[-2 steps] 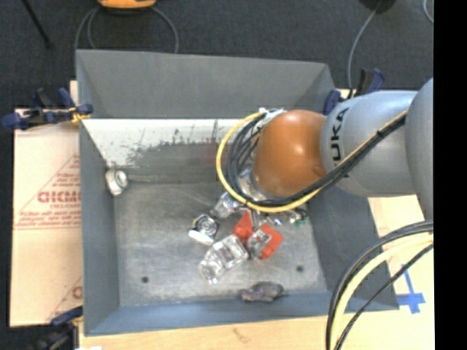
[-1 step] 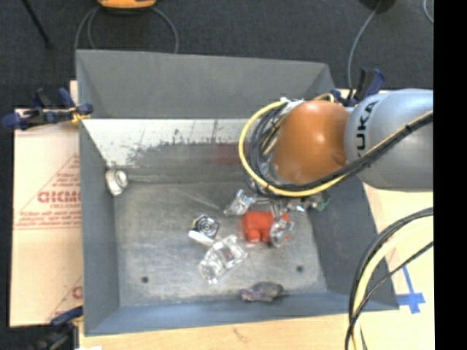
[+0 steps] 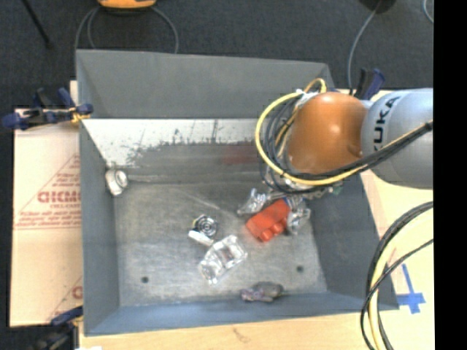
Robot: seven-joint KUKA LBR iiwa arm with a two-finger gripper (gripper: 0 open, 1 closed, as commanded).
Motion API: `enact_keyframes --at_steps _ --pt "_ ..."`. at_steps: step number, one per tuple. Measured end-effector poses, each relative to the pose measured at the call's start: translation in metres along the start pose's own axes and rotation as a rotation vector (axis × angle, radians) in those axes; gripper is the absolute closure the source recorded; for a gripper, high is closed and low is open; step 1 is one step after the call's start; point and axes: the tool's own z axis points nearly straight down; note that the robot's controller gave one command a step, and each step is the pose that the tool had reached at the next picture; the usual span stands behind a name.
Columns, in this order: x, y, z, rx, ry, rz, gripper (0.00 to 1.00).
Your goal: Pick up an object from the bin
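The arm came in from the right over the grey metal bin [image 3: 204, 86], its rounded orange cover [image 3: 325, 133] and loops of yellow and black cable hiding most of the wrist from where I stood. The gripper [image 3: 281, 204] hung low over the right middle of the bin floor, right at a red plastic block [image 3: 265, 225] that lay there, with bits of shiny metal showing on either side of the block's upper end. Whether the pincer was apart, together or clamped on the block I could not tell, since the cover sat over it. The block's lower left part stuck out clear towards the centre of the floor. Just left of it lay a small silvery round piece [image 3: 204, 227], and below that, touching or nearly so, a crumpled clear plastic thing [image 3: 222, 258]. A small greyish, stone-like lump [image 3: 263, 292] sat against the front wall, well apart from the gripper. Far off in the back left corner a small white cap-like piece [image 3: 115, 181] rested where the floor met the wall.
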Motion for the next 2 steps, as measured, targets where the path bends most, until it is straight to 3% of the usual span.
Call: enact_keyframes --at_steps 1,2 --pt "-0.001 -0.001 -0.001 0.000 -0.003 0.004 1.00" --pt "-0.028 -0.009 -0.179 -0.001 0.006 -0.029 1.00"
